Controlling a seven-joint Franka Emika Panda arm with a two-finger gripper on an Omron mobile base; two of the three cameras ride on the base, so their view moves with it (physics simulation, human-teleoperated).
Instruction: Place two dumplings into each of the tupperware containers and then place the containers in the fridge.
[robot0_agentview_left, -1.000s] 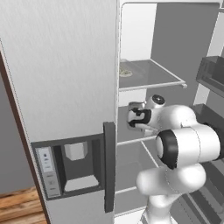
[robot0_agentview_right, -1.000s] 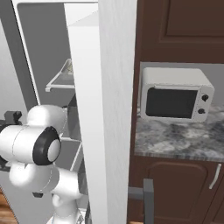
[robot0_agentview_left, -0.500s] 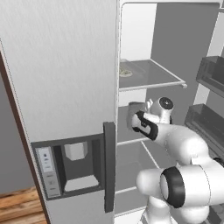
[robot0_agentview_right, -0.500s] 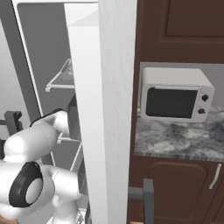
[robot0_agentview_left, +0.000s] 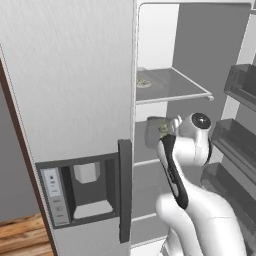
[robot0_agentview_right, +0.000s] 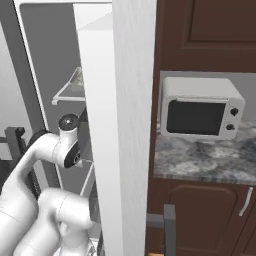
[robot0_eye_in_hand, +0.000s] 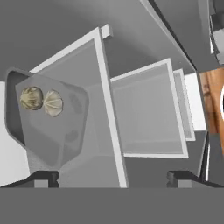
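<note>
A white microwave (robot0_agentview_right: 202, 107) with a dark door window and two round knobs sits at the right of the right base view, on a grey speckled stone counter (robot0_agentview_right: 210, 162); dark brown wall cabinets (robot0_agentview_right: 205, 35) hang above it; brown base cabinets (robot0_agentview_right: 200, 215) with a pale handle stand below; wooden flooring (robot0_agentview_left: 22, 240) shows at the lower left of the left base view.

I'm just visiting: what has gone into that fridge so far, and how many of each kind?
Containers: 2, the dark grey container and the pale container on the upper shelf.
Dumplings: 2 countable, side by side in the dark grey container; the lumps in the pale container are too small to count.
Total: 4 things counted.
</note>
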